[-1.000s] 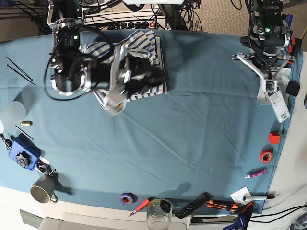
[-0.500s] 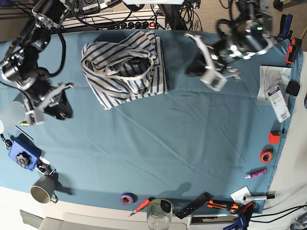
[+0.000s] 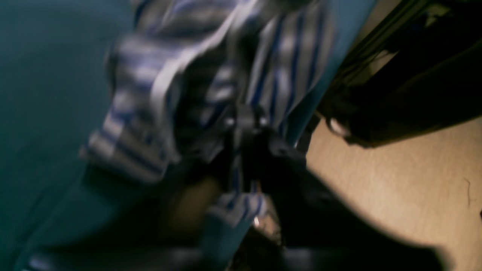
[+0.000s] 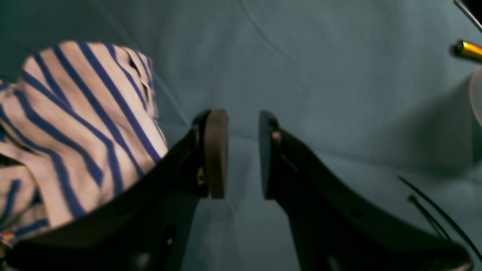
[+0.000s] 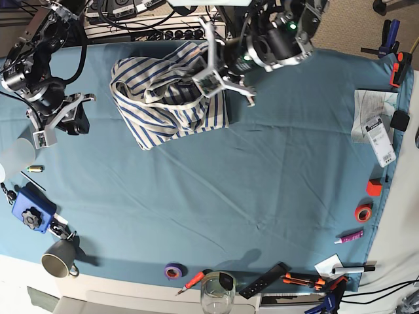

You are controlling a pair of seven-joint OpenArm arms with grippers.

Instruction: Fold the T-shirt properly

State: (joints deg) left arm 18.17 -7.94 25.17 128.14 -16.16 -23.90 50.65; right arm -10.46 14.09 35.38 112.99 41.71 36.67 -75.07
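1. The right gripper point(image 5: 57, 125) hangs over the bare teal surface point(image 5: 262, 176), well apart from the T-shirt point(image 5: 167, 98) on its right in the base view; its fingers point(image 4: 216, 150) stand apart with a clear gap and nothing between them.
2. The T-shirt lies bunched near the far edge of the surface, striped fabric folded over itself with the dark neckline showing.
3. The left gripper point(image 5: 219, 75) is at the T-shirt's right edge, over the striped cloth. In the blurred wrist view, striped fabric point(image 3: 241, 188) shows between its dark fingers point(image 3: 263, 150), but whether they pinch it cannot be told.
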